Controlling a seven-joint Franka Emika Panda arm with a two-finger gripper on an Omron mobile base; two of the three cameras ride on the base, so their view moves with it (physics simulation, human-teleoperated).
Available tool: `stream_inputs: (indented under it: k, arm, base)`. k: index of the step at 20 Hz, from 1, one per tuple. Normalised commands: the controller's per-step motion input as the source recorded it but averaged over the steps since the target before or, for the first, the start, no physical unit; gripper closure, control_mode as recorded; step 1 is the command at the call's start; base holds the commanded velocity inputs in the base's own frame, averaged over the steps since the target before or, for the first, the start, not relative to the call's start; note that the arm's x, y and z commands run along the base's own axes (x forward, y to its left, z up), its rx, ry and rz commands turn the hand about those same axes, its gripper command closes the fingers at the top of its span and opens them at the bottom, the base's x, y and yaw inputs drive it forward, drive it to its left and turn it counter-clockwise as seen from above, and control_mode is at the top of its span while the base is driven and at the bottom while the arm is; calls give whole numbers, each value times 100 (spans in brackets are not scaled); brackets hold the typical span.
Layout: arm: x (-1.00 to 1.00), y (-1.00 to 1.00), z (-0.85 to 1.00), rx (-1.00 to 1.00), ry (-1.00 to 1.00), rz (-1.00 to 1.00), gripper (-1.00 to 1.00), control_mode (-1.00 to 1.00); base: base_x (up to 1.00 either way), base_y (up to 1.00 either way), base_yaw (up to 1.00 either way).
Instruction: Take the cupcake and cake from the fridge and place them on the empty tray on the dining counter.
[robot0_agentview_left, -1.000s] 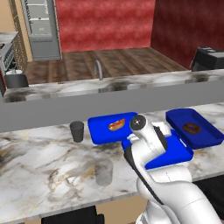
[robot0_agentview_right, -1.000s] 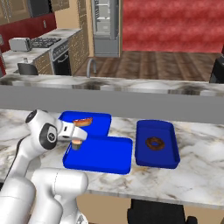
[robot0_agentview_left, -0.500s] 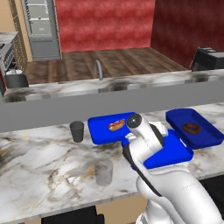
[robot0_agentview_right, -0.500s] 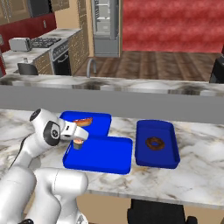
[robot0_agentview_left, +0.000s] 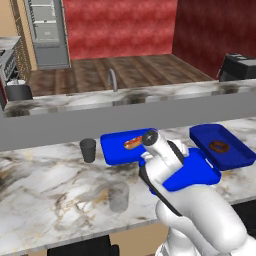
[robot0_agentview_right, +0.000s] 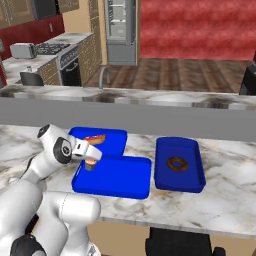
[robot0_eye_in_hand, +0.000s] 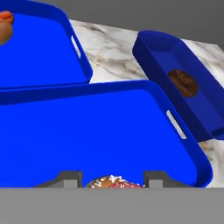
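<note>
The tray (robot0_agentview_right: 117, 177) looks like smooth, glossy blue plastic, and so do the hot dog tray (robot0_agentview_right: 111, 138) and the doughnut tray (robot0_agentview_right: 192, 175); the desk (robot0_agentview_left: 45, 185) is polished marble, white-grey with brown and dark veins; the cupcake (robot0_eye_in_hand: 114, 182) has a rough, speckled frosting top; the floor (robot0_agentview_left: 145, 70) beyond is brown wood planking; the fridge (robot0_agentview_left: 47, 32) has a matt grey metal look; the cup (robot0_agentview_left: 88, 149) is matt dark grey; the glass (robot0_agentview_left: 119, 196) is clear and translucent.
</note>
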Motion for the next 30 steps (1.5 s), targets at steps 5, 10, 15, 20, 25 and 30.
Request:
stream_inputs:
  k: [5, 10, 15, 20, 25, 30]
  arm:
    - [0, -9, -56, 0, -14, 0, 100, -100]
    - [0, -16, -60, -1, -12, 0, 100, -100]
    - [0, -19, -61, -1, -9, 0, 100, -100]
    - [0, -17, -53, 0, -7, 0, 100, -100]
    - [0, -19, -47, 0, -6, 0, 100, -100]
    - [0, -18, -43, 0, -5, 0, 100, -100]
  base:
    - [0, 0, 0]
    - [0, 0, 0]
    - [0, 0, 0]
    - [0, 0, 0]
    - [0, 0, 0]
    - [0, 0, 0]
